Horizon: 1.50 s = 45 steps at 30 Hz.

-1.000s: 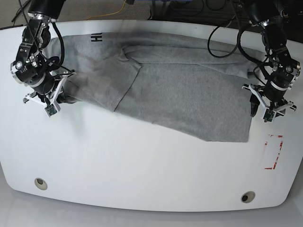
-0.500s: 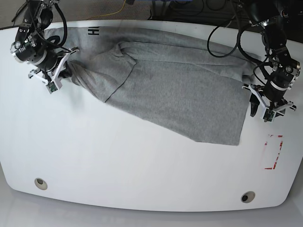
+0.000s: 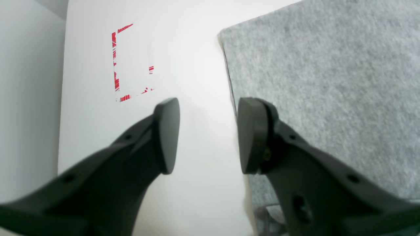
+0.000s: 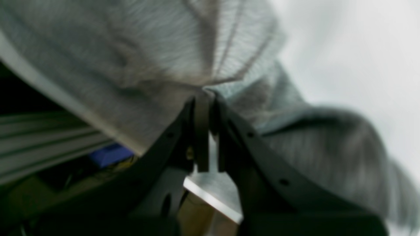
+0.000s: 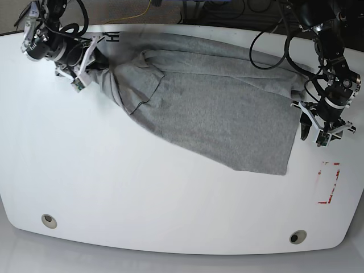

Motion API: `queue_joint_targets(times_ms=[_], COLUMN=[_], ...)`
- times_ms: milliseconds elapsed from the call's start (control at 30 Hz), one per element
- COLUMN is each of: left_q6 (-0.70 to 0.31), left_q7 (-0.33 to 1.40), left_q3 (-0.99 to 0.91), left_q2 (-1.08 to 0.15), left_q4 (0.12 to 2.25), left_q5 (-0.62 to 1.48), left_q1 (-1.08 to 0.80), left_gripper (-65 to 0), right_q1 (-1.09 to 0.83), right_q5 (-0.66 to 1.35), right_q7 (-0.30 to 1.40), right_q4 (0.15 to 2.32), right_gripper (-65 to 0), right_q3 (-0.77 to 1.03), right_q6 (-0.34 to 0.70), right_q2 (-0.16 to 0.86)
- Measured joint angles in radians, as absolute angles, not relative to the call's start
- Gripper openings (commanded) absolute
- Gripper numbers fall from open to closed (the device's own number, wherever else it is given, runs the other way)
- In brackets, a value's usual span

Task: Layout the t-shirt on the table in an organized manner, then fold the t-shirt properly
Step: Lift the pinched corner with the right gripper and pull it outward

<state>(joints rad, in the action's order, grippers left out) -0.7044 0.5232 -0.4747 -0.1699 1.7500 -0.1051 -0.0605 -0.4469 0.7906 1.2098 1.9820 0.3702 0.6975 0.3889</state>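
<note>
Grey heathered cotton, the t-shirt point(image 5: 210, 108) lies spread but skewed across the far half of the white bench point(image 5: 142, 216), one end bunched at the far corner on the base view's left, the other ending in a straight edge beside the red outline mark point(image 5: 329, 183). The right hand point(image 4: 205, 98) is pinched together on a gathered fold of the cloth at that bunched end, close to the bench's rim. The left hand point(image 3: 208, 134) stands apart, empty, straddling the straight edge with one finger over fabric and one over bare bench. Soft, light and limp, the shirt should drag and crease rather than slide flat; corners and hems look the best holds. Wide bare bench lies toward the near edge for laying it out
</note>
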Motion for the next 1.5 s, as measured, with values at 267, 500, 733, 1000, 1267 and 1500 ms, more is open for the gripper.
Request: queue_joint_targets(times_ms=[267,500,733,1000,1267,1500], left_q6=[-0.704,-0.704,-0.704,-0.704,-0.704,-0.704], left_q7=[0.522,0.520,0.520,0.523,0.520,0.520], left_q3=[-0.475,-0.475,-0.475,-0.477,-0.475,-0.475], left_q2=[-0.169,-0.168,-0.168,-0.167,-0.168,-0.168], left_q4=[1.749,1.749,1.749,1.749,1.749,1.749], left_q5=[-0.105,-0.105,-0.105,-0.105,-0.105,-0.105], left_q1=[-0.061,-0.063,-0.063,-0.064,-0.064,-0.064], left_gripper=[-38.3,-38.3,-38.3,-38.3,-38.3,-38.3], right_q1=[-0.443,-0.447,-0.447,-0.371,-0.271,-0.247], right_q5=[0.791,0.794,0.794,0.794,0.794,0.795], right_q7=[1.208,1.205,1.179,1.140,1.137,1.134], right_q4=[1.941,1.940,1.940,1.940,1.940,1.919], right_gripper=[-44.1,-17.9,-18.5,-20.0,-20.0,-20.2], right_q3=[0.145,0.041,0.094,0.326,0.366,0.366], right_q6=[0.696,0.697,0.697,0.696,0.696,0.697], right_q2=[0.455,0.498,0.517,0.518,0.507,0.465])
